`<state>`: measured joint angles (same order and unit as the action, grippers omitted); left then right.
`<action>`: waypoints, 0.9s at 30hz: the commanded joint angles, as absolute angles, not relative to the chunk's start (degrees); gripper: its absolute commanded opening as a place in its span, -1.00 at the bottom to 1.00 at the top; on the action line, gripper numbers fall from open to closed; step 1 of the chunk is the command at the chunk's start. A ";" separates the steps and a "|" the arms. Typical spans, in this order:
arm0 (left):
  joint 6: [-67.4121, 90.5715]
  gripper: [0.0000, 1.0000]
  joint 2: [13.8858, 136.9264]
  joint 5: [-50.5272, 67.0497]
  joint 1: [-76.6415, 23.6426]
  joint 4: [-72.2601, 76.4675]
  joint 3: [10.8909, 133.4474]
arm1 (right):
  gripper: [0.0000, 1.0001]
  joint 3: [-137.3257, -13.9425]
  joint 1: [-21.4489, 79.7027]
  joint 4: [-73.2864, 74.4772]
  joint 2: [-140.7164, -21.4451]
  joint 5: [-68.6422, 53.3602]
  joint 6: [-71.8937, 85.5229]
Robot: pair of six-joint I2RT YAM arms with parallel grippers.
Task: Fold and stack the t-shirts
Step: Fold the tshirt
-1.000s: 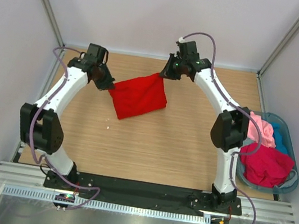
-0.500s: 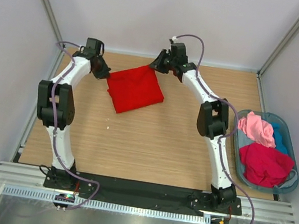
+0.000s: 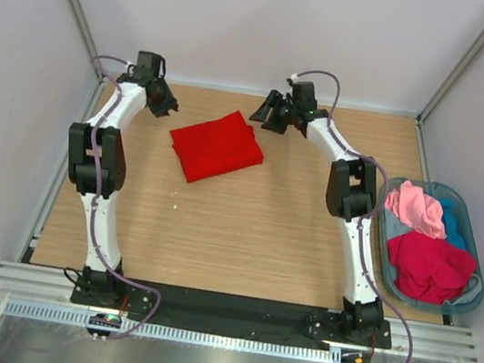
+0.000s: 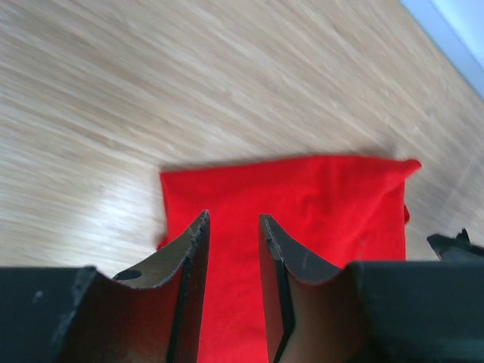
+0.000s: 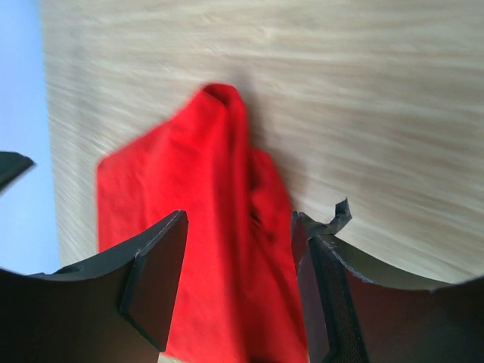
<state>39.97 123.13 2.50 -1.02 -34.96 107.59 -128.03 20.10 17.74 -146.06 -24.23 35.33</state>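
Note:
A bright red t-shirt lies folded flat on the wooden table, toward the back. My left gripper hovers just off its left corner, jaws open a narrow way with nothing between them; below its fingers the red cloth lies flat. Off the shirt's upper right corner, my right gripper stands open wider and empty, the red cloth below it. More t-shirts, pink, teal-blue and crimson, lie in the basket.
A translucent blue-grey plastic basket sits at the table's right edge. White walls close in the back and sides. A small white speck lies on the wood in front of the red shirt.
Both grippers opened and let go of the red t-shirt, which dropped flat on the table. The left arm drew back toward the rear wall, away from the cloth.

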 commanded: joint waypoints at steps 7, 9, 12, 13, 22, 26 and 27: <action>38.24 -0.34 115.32 10.99 -9.31 -31.99 94.23 | 0.23 -119.90 19.78 22.76 -137.90 -32.96 26.46; 37.18 -0.34 114.79 10.81 -10.72 -32.34 91.51 | 0.17 -117.96 19.78 22.59 -137.20 -33.92 26.28; 36.56 -0.34 113.29 10.20 -10.90 -32.52 87.65 | 0.07 -110.51 19.95 20.75 -134.74 -34.98 26.28; 36.13 -0.33 112.77 9.93 -10.90 -32.43 86.93 | 0.02 -108.65 20.21 20.13 -132.74 -34.81 26.02; 32.26 -0.31 112.06 3.78 -10.81 -40.60 85.34 | -0.31 -80.17 20.48 13.80 -117.43 -30.15 26.10; 32.17 -0.28 109.43 6.23 -11.07 -40.70 85.95 | -0.12 -77.60 20.39 15.20 -112.60 -29.01 26.10; 32.17 -0.27 108.12 6.76 -11.07 -40.52 86.48 | -0.09 -78.91 20.48 15.99 -111.98 -28.74 26.19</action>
